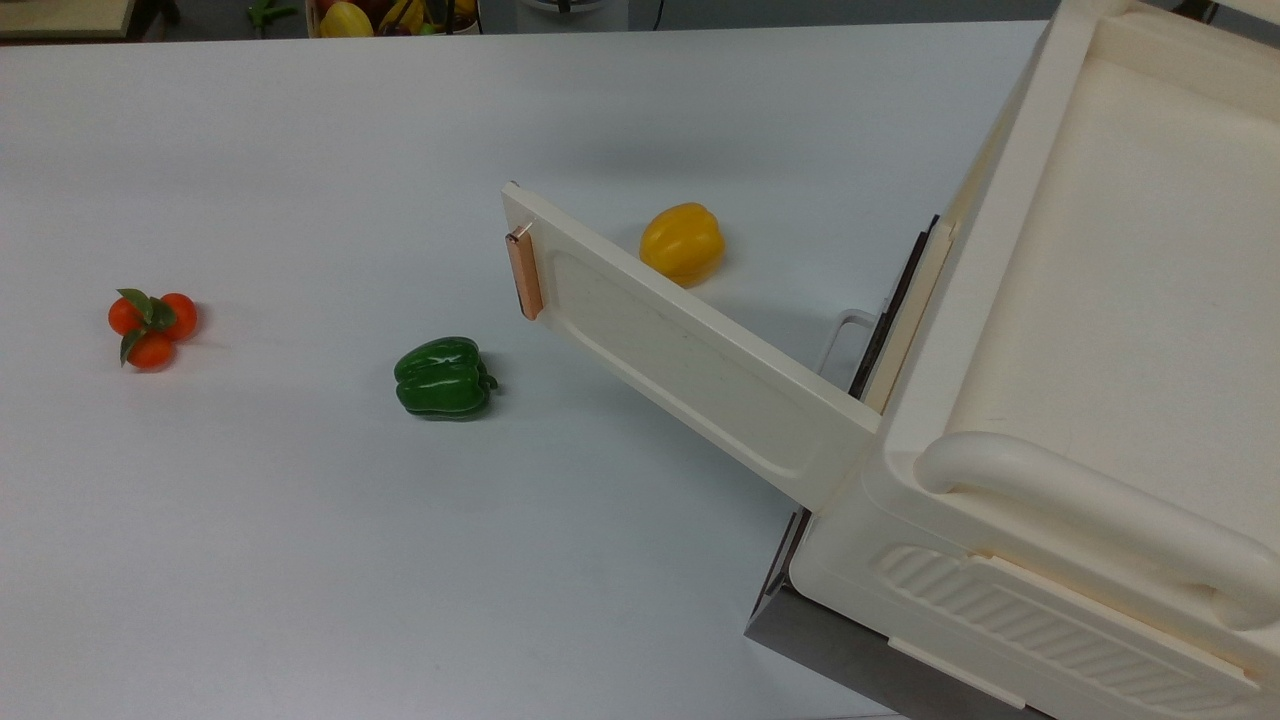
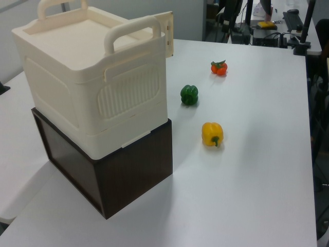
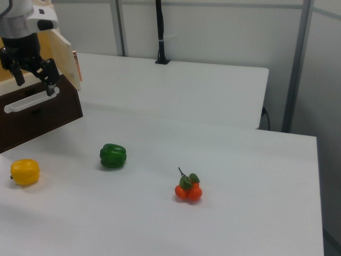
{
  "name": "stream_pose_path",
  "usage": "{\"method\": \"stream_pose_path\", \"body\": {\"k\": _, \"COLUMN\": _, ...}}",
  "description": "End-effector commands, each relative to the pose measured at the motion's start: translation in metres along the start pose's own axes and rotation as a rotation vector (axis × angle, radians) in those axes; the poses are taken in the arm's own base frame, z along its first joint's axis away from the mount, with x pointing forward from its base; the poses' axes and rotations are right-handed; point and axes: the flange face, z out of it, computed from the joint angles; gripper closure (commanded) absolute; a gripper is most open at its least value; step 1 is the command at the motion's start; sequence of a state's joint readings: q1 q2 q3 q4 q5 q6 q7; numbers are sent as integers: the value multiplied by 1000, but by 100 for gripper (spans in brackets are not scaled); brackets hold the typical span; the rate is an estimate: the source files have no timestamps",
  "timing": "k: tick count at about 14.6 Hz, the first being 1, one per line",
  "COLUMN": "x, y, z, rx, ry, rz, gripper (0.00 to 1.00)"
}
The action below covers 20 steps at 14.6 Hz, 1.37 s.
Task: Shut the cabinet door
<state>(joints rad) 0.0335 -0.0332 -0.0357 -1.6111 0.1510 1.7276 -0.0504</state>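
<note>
The cream cabinet (image 1: 1100, 300) stands on a dark base at the top view's right. Its cabinet door (image 1: 690, 360) is swung wide open and juts out over the table toward the top view's left, with a copper bar handle (image 1: 523, 272) at its free end. In the left view the cabinet (image 2: 92, 87) hides most of the door (image 2: 167, 32). In the right view my gripper (image 3: 36, 84) hangs open with nothing between its fingers. It is just to the right view's left of the door (image 3: 65, 53), in front of the dark base.
A yellow pepper (image 1: 682, 243) lies behind the open door, near the cabinet front. A green pepper (image 1: 443, 376) lies in front of the door's free end. A cluster of small orange fruits (image 1: 152, 320) sits far to the top view's left. A white drawer handle (image 3: 29, 101) shows on the base.
</note>
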Motion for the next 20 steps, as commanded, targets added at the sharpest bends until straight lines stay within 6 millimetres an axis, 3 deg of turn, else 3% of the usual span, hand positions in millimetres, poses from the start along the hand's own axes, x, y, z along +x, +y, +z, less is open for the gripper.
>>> {"method": "stream_pose_path", "body": {"k": 1, "x": -4, "y": 3, "z": -4, "rx": -13, "ry": 15, "rz": -15, "gripper": 0}}
{"method": "stream_pose_path", "body": {"k": 7, "x": -2, "y": 3, "z": -3, "rx": -13, "ry": 22, "rz": -18, "gripper": 0}}
{"method": "stream_pose_path", "body": {"k": 9, "x": -2, "y": 2, "z": -3, "rx": -13, "ry": 23, "rz": -21, "gripper": 21}}
{"method": "stream_pose_path", "body": {"k": 12, "x": -2, "y": 2, "z": -3, "rx": -9, "ry": 23, "rz": -45, "gripper": 75}}
{"method": "stream_pose_path", "body": {"k": 14, "x": -2, "y": 3, "z": -2, "rx": -1, "ry": 26, "rz": -44, "gripper": 100}}
{"method": "stream_pose_path", "body": {"k": 17, "x": 1, "y": -2, "z": 2, "rx": 14, "ry": 29, "rz": -38, "gripper": 100}}
{"method": "stream_pose_path", "body": {"k": 20, "x": 18, "y": 4, "z": 5, "rx": 56, "ry": 127, "rz": 2, "gripper": 100}}
